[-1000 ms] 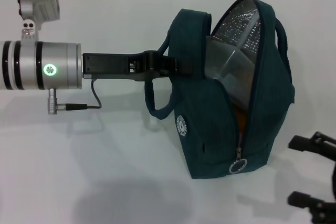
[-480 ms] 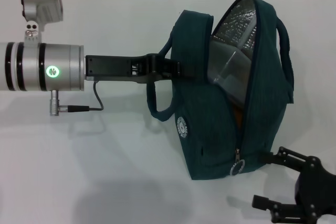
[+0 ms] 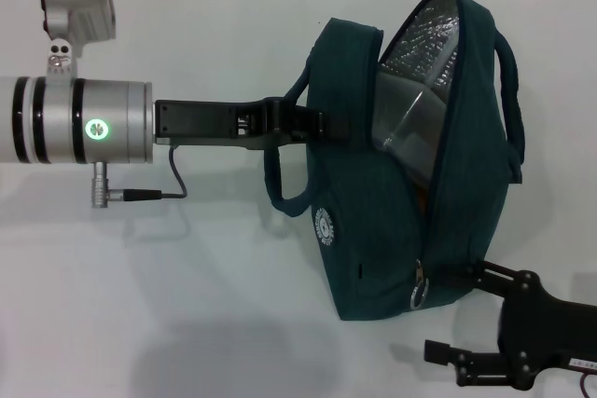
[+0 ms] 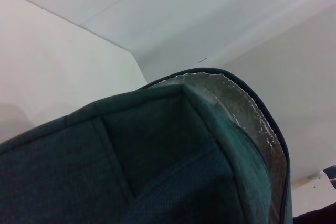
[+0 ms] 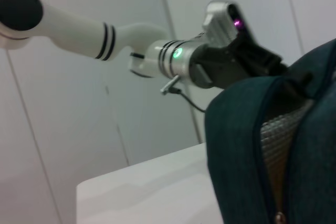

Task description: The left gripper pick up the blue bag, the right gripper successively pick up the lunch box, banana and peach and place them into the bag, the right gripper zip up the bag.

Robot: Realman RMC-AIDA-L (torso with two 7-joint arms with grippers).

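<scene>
The blue bag point(image 3: 392, 221) stands upright on the white table, its zip open down the front and its foil lining point(image 3: 431, 48) showing. My left gripper point(image 3: 320, 125) comes in from the left and is shut on the bag's upper left rim beside a handle. Inside the opening leans the clear lunch box point(image 3: 408, 132), with a sliver of the orange banana point(image 3: 422, 196) below it. The peach is hidden. My right gripper point(image 3: 446, 316) is open at the bag's lower right, its upper finger point(image 3: 466, 277) next to the ring zip pull point(image 3: 419, 293). The right wrist view shows the bag point(image 5: 241, 150) close up.
The left arm's silver cylinder point(image 3: 84, 128) with a green light and a looped cable point(image 3: 140, 195) spans the left side above the table point(image 3: 187, 305). A wall seam runs along the back. In the left wrist view the bag's fabric point(image 4: 105, 171) and foil lining, the table and the wall show.
My right gripper has come in from the lower right edge, down and to the left, until its upper finger is beside the zip pull. The bag and left arm have shifted slightly.
</scene>
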